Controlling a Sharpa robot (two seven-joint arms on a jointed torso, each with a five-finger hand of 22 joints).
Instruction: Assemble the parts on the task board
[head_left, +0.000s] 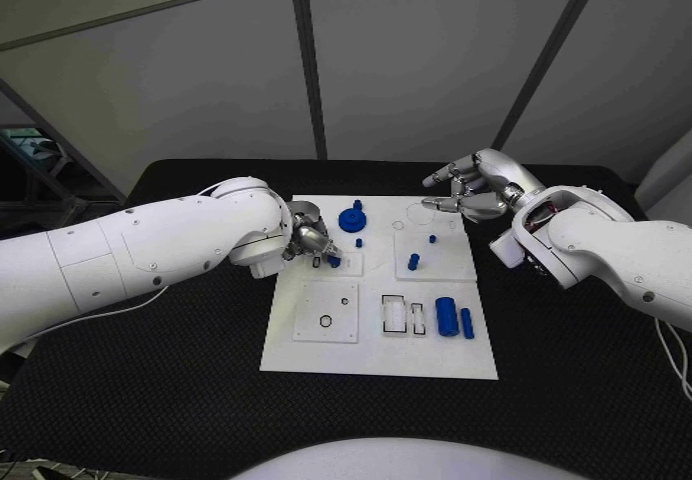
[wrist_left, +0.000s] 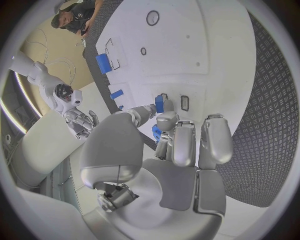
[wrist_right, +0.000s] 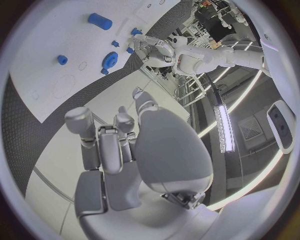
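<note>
The white task board (head_left: 378, 350) lies in the middle of the table. My left hand (head_left: 306, 240) hovers at the board's left edge and pinches a small blue part (head_left: 333, 261) between thumb and fingers; the left wrist view shows that blue part (wrist_left: 157, 132) partly hidden behind the fingers (wrist_left: 184, 142), just above a small rectangular slot (wrist_left: 184, 103). My right hand (head_left: 469, 190) hangs over the board's far right corner, fingers apart and holding nothing. A blue gear-like part (head_left: 353, 218) stands near the far edge, and the right wrist view has the gear-like part (wrist_right: 110, 60) too.
Small blue pegs (head_left: 414, 262) stand in the board's far right plate. A blue cylinder (head_left: 447, 316) lies beside narrow slots (head_left: 394, 313) at the near right. A square plate with a small ring (head_left: 326, 321) sits at the near left. Black table (head_left: 173, 360) surrounds the board.
</note>
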